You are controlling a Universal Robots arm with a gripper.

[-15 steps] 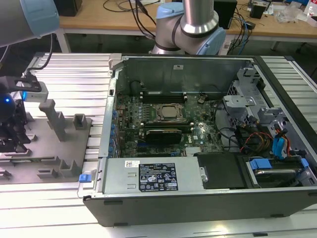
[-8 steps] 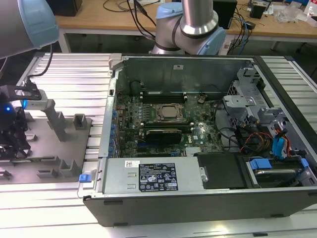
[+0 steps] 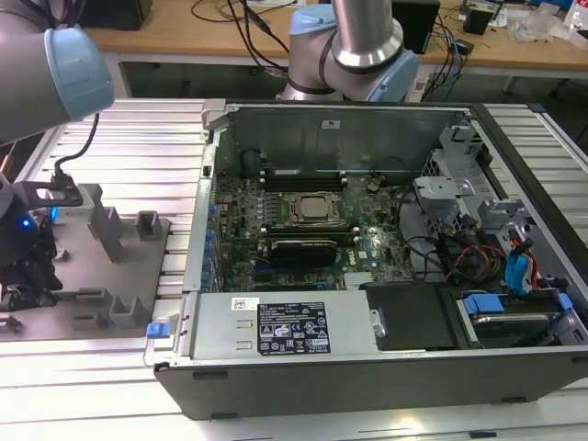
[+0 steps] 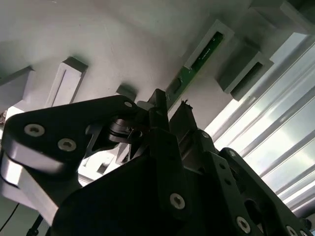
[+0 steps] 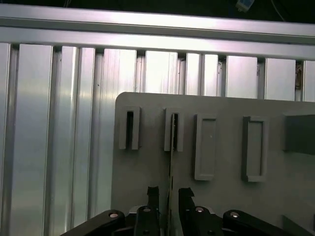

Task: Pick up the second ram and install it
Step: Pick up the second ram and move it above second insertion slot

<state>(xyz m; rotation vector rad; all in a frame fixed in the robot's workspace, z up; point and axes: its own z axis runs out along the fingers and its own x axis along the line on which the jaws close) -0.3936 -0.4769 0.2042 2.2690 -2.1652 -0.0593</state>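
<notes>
The pick-up is in hand, not the install: the open computer case (image 3: 367,390) sits well apart on the ribbed surface (image 3: 138,138), while the arm is over the grey fixture plate (image 5: 147,162). There the second ram (image 4: 201,55) stands on edge in a slotted holder (image 5: 179,130), its free length running into the gripper (image 5: 169,194). The jaws straddle it, narrowly parted, with a sliver of gap on each side. A grasp likely calls for closing squarely on its flat faces.
</notes>
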